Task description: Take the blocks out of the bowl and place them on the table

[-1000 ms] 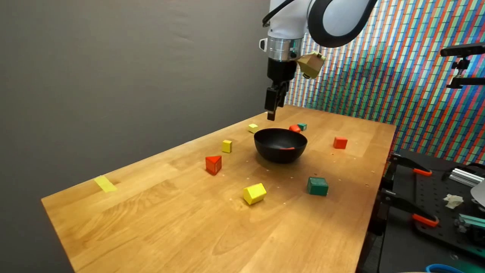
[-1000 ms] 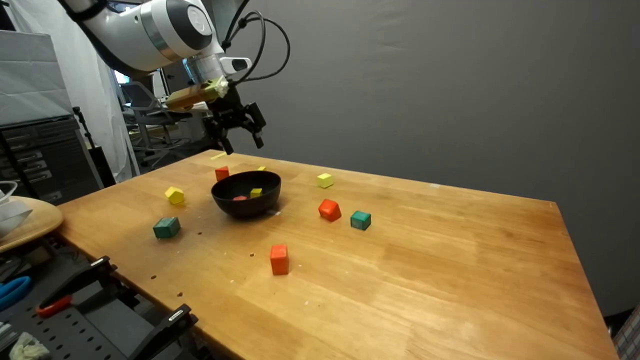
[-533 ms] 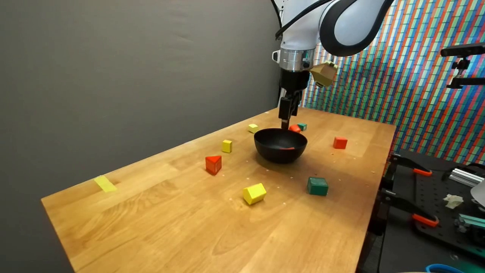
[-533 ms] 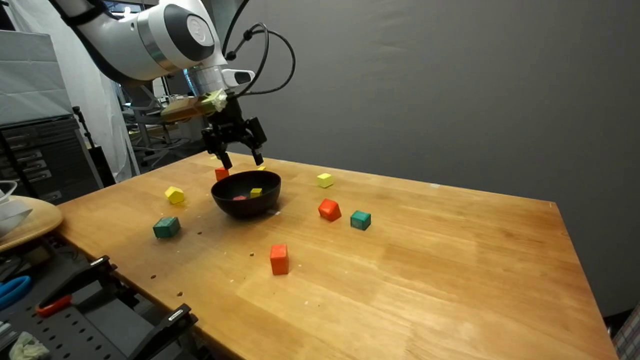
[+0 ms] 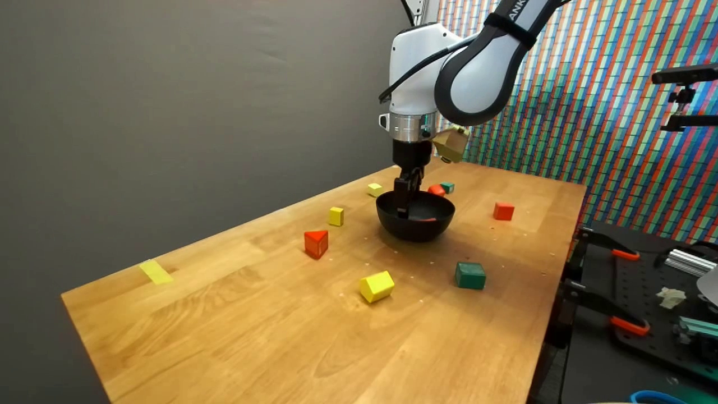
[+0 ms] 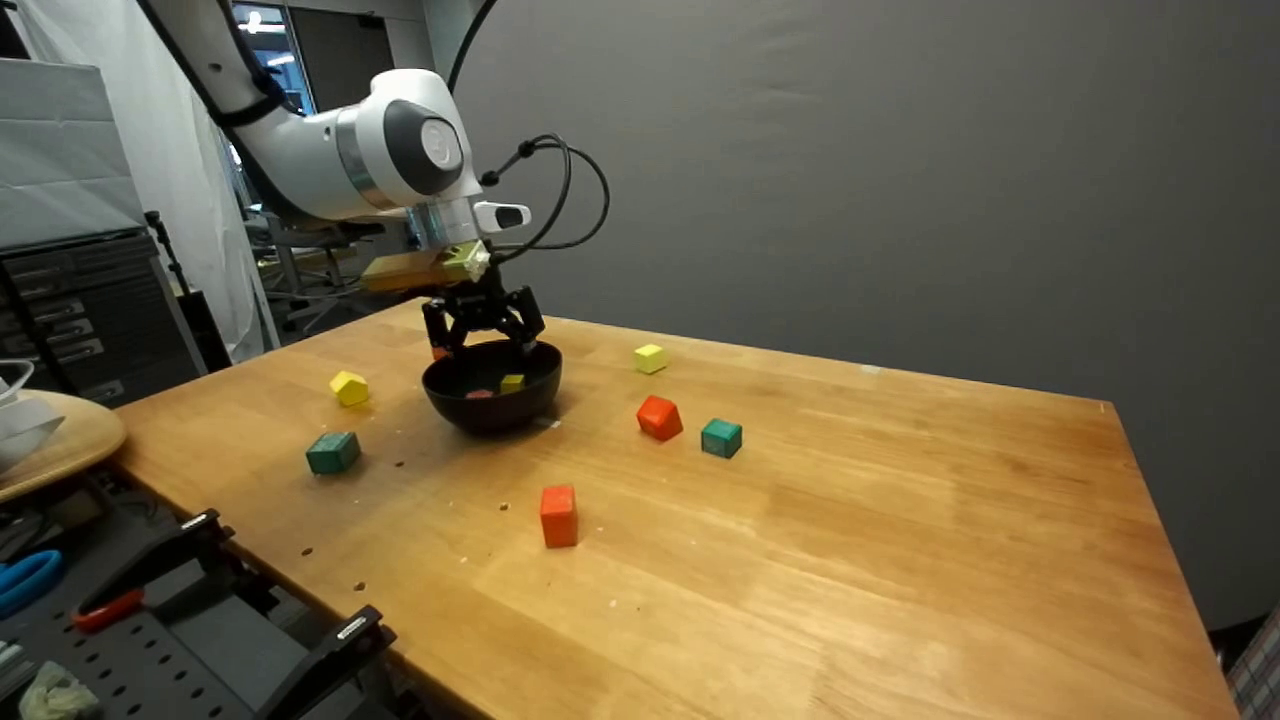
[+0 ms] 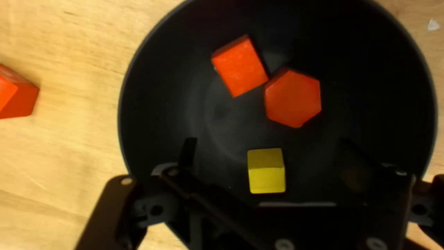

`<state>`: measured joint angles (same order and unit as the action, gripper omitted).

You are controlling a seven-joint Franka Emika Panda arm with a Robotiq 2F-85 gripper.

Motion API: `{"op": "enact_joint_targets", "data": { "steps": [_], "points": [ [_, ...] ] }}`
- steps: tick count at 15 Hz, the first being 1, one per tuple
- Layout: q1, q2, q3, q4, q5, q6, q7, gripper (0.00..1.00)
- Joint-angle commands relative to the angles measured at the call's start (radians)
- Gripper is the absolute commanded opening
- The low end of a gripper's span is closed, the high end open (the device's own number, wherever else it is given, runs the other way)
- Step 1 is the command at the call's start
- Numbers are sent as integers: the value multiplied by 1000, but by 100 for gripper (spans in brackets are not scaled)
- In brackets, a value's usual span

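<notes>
In the wrist view, a small round glossy black bowl (image 7: 159,100) holds three blocks: a small solid yellow block (image 7: 266,172), a bright red square-faced block (image 7: 240,67) and a red hexagonal block (image 7: 293,99), the red pair close together. The black fingers (image 7: 187,154) stand wide apart over the bowl, gripping nothing, and the yellow block lies about midway between them, its sides facing them; it shows no clear long axis. The coming move seems to turn on that: closing should take the yellow block, with the red pair outside the gap. In an exterior view, the fingers appear to reach inside the bowl's rim, and the yellow block is hidden; outside the bowl, on the light brown wooden tabletop (image 5: 252,336), sit a yellow house-shaped block (image 5: 377,287) and a dark green block (image 5: 470,275). In an exterior view, the yellow block shows inside the bowl, below the spread fingers, how far below I cannot tell; a faceted red block (image 6: 660,419) lies outside the bowl.
</notes>
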<state>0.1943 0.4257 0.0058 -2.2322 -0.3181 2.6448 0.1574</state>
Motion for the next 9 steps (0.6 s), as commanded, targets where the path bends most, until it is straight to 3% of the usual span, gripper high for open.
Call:
{"op": "enact_joint_targets", "data": {
  "steps": [1, 5, 6, 7, 9],
  "points": [
    [-3, 95, -8, 114, 10, 13, -36, 100],
    [-12, 148, 3, 171, 35, 22, -58, 100],
    [-13, 155, 3, 177, 37, 22, -60, 75],
    [-16, 157, 6, 176, 45, 18, -68, 74],
    [-13, 154, 3, 168, 50, 22, -69, 58]
  ]
}}
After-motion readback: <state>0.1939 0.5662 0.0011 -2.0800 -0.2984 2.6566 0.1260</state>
